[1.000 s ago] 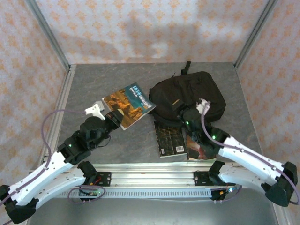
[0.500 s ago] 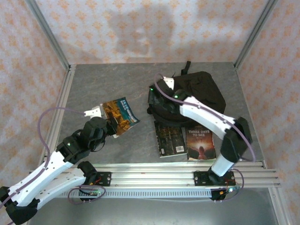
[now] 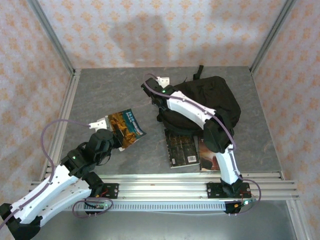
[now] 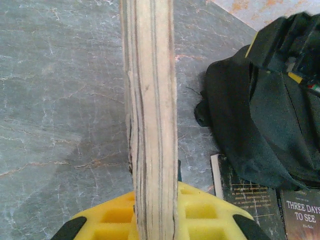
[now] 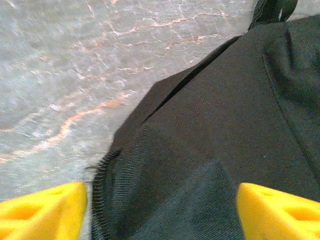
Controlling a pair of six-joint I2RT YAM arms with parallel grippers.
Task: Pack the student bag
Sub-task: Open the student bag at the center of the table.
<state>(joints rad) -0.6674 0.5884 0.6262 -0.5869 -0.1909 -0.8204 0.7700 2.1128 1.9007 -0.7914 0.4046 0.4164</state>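
Observation:
The student bag (image 3: 210,97) is a black soft backpack lying at the back right of the table. My right gripper (image 3: 149,91) hovers over its left edge. In the right wrist view the yellow fingertips (image 5: 47,210) stand wide apart, open, with the bag's black fabric (image 5: 210,130) below and between them. My left gripper (image 3: 114,135) is shut on a book with an orange-brown cover (image 3: 127,129), held off the table at the near left. The left wrist view has that book's page edge (image 4: 150,110) upright between the yellow fingers (image 4: 210,215).
Two dark books (image 3: 181,147) (image 3: 212,159) lie flat side by side in front of the bag, the right one partly under my right arm. They also appear in the left wrist view (image 4: 240,195). Metal frame posts and patterned walls ring the grey table (image 3: 100,95).
My right arm swung from over the flat books out to the bag's far left edge. My left arm drew the held book back toward the near left and tilted it.

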